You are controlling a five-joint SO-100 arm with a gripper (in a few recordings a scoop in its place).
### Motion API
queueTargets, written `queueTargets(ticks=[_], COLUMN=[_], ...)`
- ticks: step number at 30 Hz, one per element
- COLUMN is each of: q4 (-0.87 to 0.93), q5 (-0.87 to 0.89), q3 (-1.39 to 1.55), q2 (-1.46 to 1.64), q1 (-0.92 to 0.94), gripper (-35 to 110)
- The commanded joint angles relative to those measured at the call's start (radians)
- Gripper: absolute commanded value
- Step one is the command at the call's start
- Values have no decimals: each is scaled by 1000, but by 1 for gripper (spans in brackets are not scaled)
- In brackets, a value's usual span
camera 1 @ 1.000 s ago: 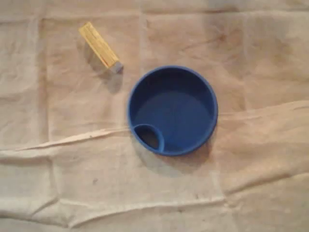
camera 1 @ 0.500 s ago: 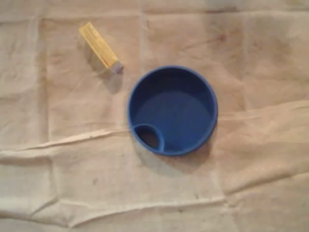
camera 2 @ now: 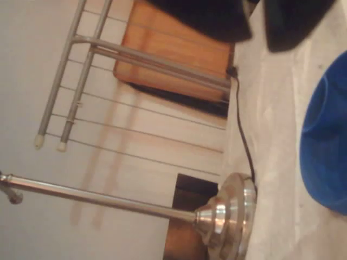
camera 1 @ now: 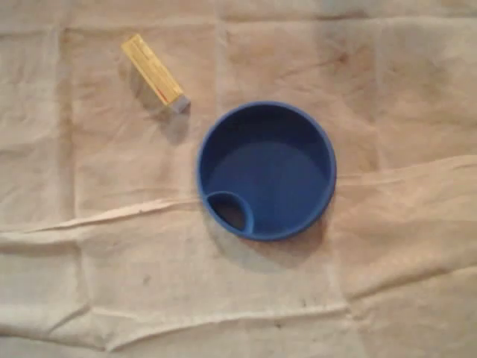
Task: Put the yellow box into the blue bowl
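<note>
One long yellow cardboard box [camera 1: 153,72] is lying on wrinkled cream cloth [camera 1: 112,261], up-left of the round blue plastic bowl [camera 1: 266,170], its print unreadable. Can't tell if the dark, blurry claw [camera 2: 259,40] is clenched.

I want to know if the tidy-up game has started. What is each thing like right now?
box: lying flat on the cloth, outside the bowl, nothing holding it.
bowl: upright and empty.
cloth: spread out, wrinkled.
</note>
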Motion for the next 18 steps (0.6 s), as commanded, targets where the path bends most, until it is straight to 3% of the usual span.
queueTargets(ticks=[1,13,18], q4=[-5,-6,-6], q5=[14,6,17], q3=[-6,0,-18], q2=[-5,-37,-206], q1=[-5,-6,3], gripper=[0,0,0])
